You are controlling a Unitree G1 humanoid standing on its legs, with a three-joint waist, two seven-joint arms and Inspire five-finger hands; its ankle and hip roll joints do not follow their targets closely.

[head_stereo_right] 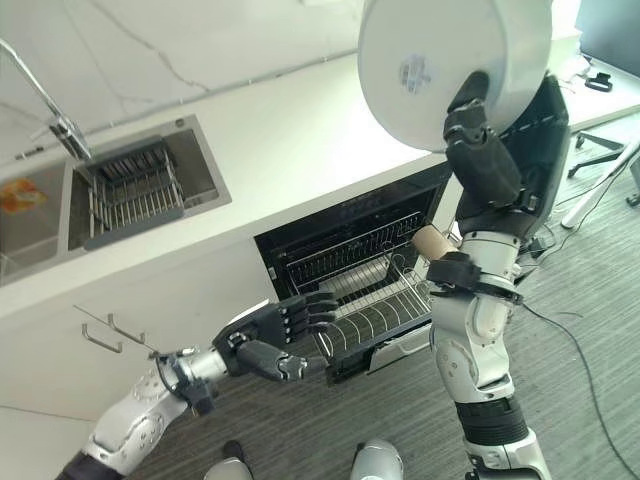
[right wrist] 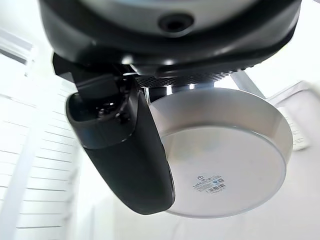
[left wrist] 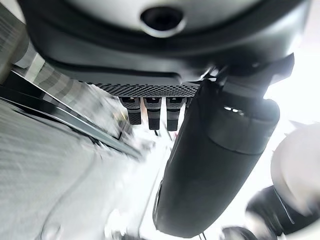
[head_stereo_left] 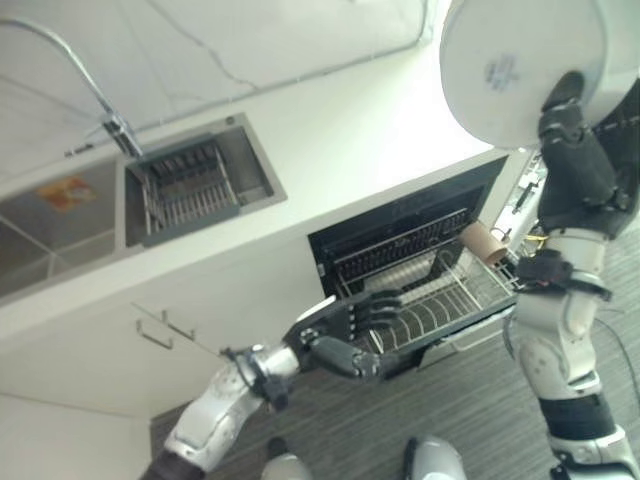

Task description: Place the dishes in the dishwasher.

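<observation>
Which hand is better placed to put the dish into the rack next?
Right. The right hand already grips the white plate, raised above the pulled-out dishwasher rack. The left hand hangs open and holds nothing.

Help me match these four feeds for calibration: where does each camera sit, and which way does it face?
Left eye, head: down at sink, dishwasher rack; left hand open.
Right eye, beside it: same scene; right hand raises white bowl.
Left wrist: along its own hand.
Right wrist: along thumb to bowl.
Shared: bowl, rack, both hands.
</observation>
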